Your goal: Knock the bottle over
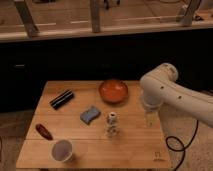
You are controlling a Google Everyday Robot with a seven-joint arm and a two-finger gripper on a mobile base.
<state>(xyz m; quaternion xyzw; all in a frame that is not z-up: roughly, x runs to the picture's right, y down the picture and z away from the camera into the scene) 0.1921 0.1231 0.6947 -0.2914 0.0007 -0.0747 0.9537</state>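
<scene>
The small whitish bottle (112,124) with a pale patterned label and a white cap stands upright near the middle of the wooden table (135,150). My gripper (150,119) hangs below the white arm (165,92) over the table's right side. It is to the right of the bottle, about level with it, and apart from it.
An orange bowl (113,91) sits behind the bottle, and a blue sponge (90,115) lies just to its left. A black cylinder (61,99) lies at the back left, a red object (44,131) at the left edge, and a white paper cup (62,150) at the front left. A black cable (177,145) lies on the floor at the right.
</scene>
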